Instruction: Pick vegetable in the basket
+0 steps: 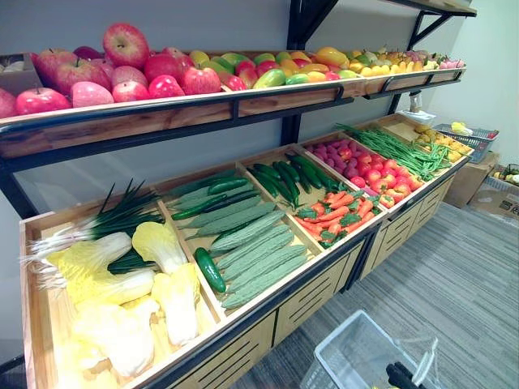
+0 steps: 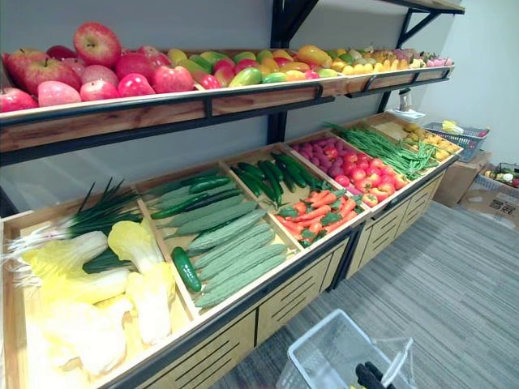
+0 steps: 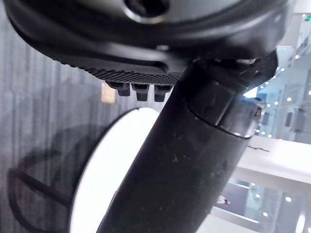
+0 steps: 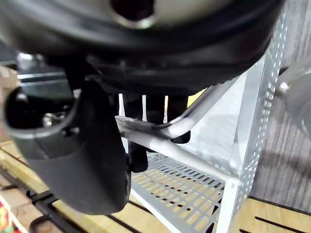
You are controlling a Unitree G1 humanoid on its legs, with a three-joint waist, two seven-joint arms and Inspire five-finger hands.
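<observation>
In the left eye view, vegetables (image 1: 243,243) are lying in the wooden shelf (image 1: 32,324) above the white basket (image 1: 340,356); in the left wrist view, the left hand (image 3: 194,155) is showing no readable grip; in the right wrist view, the right hand (image 4: 160,63) is clasping the basket's handle (image 4: 194,119).

The white perforated basket (image 1: 365,356) is cut off at the bottom, so I see just one corner and part of its rim. My right hand (image 1: 399,378) is cropped there to dark fingertips. Seen from the wrist, it hooks round the grey wire handle (image 4: 194,118), part of which lies behind my blurred thumb (image 4: 73,160). My left hand (image 3: 97,48) is a blurred dark bulk. At the far right end of the long wooden stand (image 1: 324,284), the small yellow produce (image 1: 438,140) is too small to name. At its left end the pale cabbages (image 1: 122,332) lie within the frame.
</observation>
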